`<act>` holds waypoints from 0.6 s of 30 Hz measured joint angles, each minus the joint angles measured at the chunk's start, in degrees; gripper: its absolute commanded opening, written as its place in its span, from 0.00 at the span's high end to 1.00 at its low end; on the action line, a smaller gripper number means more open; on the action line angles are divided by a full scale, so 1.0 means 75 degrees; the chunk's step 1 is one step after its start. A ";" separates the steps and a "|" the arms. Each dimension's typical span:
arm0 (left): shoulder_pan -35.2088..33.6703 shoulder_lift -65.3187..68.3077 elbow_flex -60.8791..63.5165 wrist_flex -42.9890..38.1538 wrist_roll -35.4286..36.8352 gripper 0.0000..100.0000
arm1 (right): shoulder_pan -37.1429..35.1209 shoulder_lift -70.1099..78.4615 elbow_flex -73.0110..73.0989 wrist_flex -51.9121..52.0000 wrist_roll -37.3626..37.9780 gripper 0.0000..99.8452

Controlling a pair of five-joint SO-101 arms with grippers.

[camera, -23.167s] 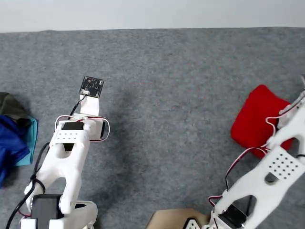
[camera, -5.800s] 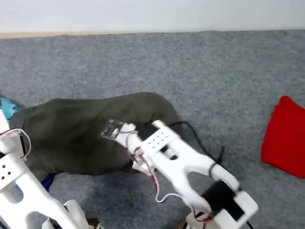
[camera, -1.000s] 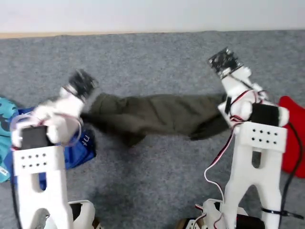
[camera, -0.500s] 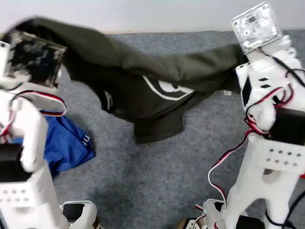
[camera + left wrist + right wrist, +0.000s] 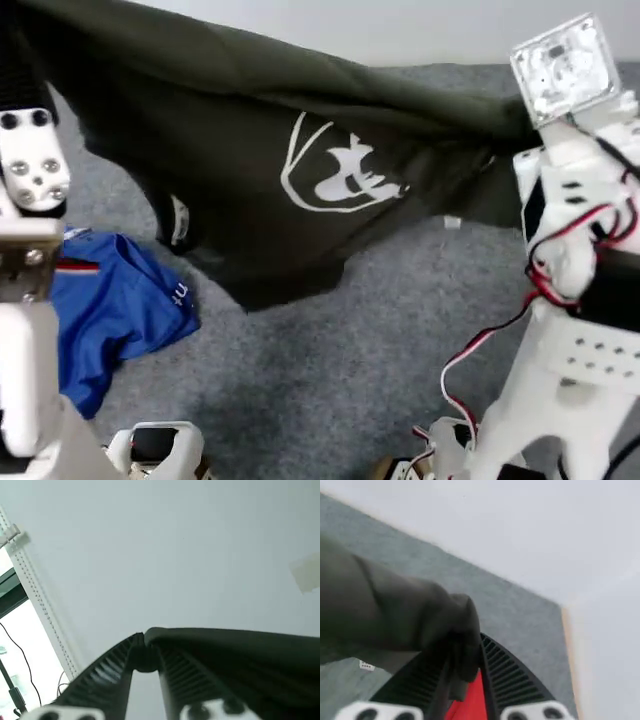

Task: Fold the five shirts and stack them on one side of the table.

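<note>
Unfolded olive shirt [image 5: 300,170] hangs pinched in the jaws of left gripper [image 5: 145,642] and right gripper [image 5: 466,655]; crumpled blue shirt [image 5: 110,310] awaits folding too

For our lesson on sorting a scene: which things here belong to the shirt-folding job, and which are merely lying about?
Job: dark olive shirt, pinched by the left gripper and right gripper; blue shirt; red shirt; grey table.
Lying about: white wall; window.

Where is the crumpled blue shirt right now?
In the high view, the crumpled blue shirt lies at the left of the grey table, next to the hanging edge of the held-up dark green shirt.
</note>
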 measured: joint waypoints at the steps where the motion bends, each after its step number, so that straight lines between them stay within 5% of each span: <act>1: 0.0000 0.0000 -0.0117 0.0000 0.0000 0.99 | -0.0047 -0.0094 0.0000 0.0199 0.0000 0.99; 10: 0.0000 -0.0047 -0.0949 0.0211 0.0000 0.99 | -0.0903 -0.1196 0.0000 0.1676 0.0000 0.99; 18: 0.0000 -0.0105 -0.0774 0.1559 -0.0047 0.99 | -0.1266 -0.1207 0.0797 0.2602 0.0000 0.99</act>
